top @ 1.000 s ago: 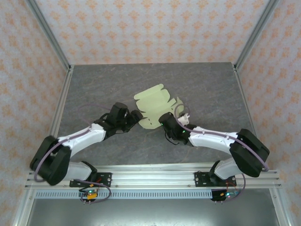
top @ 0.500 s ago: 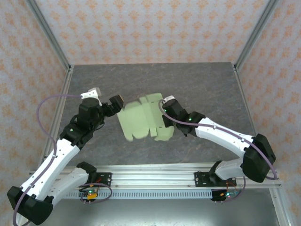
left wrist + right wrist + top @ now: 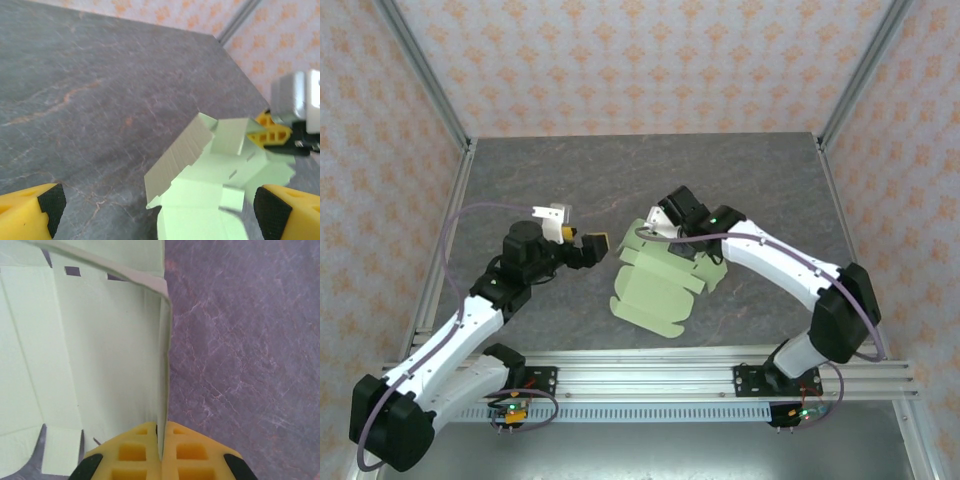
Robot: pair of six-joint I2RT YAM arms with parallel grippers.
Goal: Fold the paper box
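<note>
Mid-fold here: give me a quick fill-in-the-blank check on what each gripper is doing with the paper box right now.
1. The right gripper is ____ on a raised flap of the paper box.
2. The left gripper has its jaws ____ and holds nothing.
3. In the top view, the left gripper sits just off the ____ side of the paper box, above the table.

Missing words: shut; open; left

Table [image 3: 740, 165] bare at back & left, paper box [image 3: 655, 295] blocks centre
</note>
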